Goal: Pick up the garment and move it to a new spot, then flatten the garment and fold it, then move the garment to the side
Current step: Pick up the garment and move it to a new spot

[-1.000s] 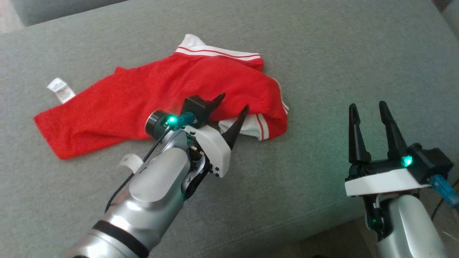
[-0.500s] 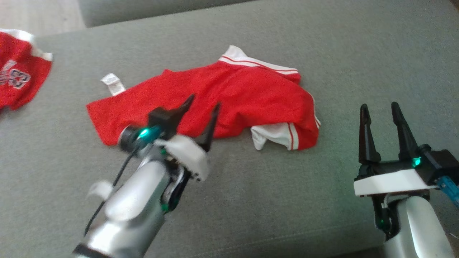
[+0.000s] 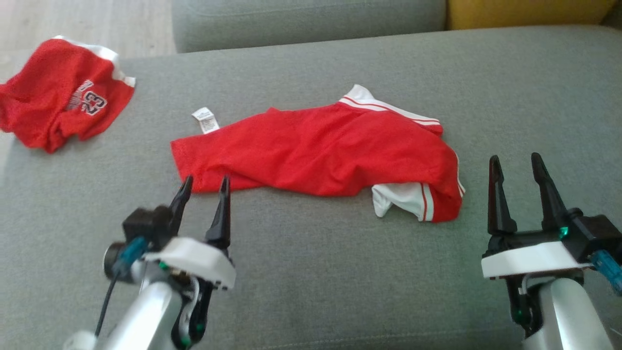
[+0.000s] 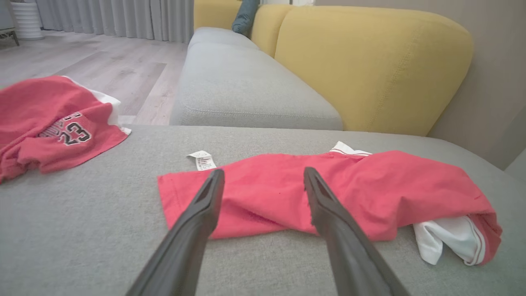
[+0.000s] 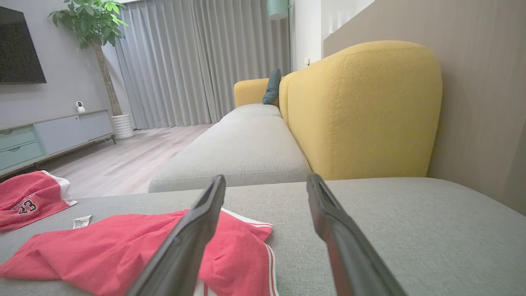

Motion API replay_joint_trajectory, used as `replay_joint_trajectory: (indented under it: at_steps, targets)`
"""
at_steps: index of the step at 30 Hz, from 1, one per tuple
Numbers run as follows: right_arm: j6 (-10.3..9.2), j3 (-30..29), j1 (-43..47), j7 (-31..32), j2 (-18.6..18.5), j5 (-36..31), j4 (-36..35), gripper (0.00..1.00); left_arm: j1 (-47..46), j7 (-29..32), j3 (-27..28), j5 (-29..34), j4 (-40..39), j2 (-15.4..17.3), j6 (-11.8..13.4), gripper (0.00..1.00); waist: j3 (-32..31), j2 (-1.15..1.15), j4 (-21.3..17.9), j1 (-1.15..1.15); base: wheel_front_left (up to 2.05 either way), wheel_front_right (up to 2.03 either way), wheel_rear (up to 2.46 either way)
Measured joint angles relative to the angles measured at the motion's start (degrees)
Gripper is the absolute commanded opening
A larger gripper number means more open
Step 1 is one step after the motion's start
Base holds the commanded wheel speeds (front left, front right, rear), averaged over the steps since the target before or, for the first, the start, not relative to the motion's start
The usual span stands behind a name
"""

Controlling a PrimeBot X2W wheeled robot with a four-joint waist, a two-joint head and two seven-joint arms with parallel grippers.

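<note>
The garment (image 3: 320, 155) is red mesh with white striped trim and a white tag, lying bunched lengthwise on the grey sofa cushion (image 3: 340, 272). My left gripper (image 3: 205, 182) is open just in front of the garment's left end, its fingertips near the hem and nothing between them. In the left wrist view the garment (image 4: 370, 193) lies beyond the open left gripper (image 4: 263, 172). My right gripper (image 3: 515, 160) is open and empty, just right of the garment's white-trimmed end. The right wrist view has the garment (image 5: 102, 250) at lower left, past the right gripper (image 5: 266, 179).
A second red garment printed with 23 (image 3: 63, 102) lies crumpled at the cushion's far left edge. Behind are another grey seat (image 4: 246, 90) and a yellow backrest (image 4: 370, 70). Wooden floor (image 5: 123, 164) lies beyond the left edge.
The head camera has swung, bringing the second red garment into view. My left gripper has drawn back off the garment toward its near left end, still open. The right gripper has moved only a little.
</note>
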Motion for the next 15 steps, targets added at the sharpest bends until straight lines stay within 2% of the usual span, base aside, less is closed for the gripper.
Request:
replay_joint_trajectory:
  at_steps: [8, 15]
  targets:
    - [0.00, 0.47, 1.06, 0.00, 0.00, 0.10, 0.57, 1.00, 8.69, 0.00, 5.19, 2.18, -5.14, -0.66, 0.57, 1.00, -1.10, 0.00, 1.34, 0.00, 0.00, 0.00, 0.00]
    - [0.00, 0.73, 3.56, 0.00, 0.00, 0.36, 0.97, 1.00, 11.85, 0.00, 7.84, 4.82, -6.15, -1.98, -0.40, 1.00, -1.63, 0.00, 1.77, 0.00, 0.00, 0.00, 0.00]
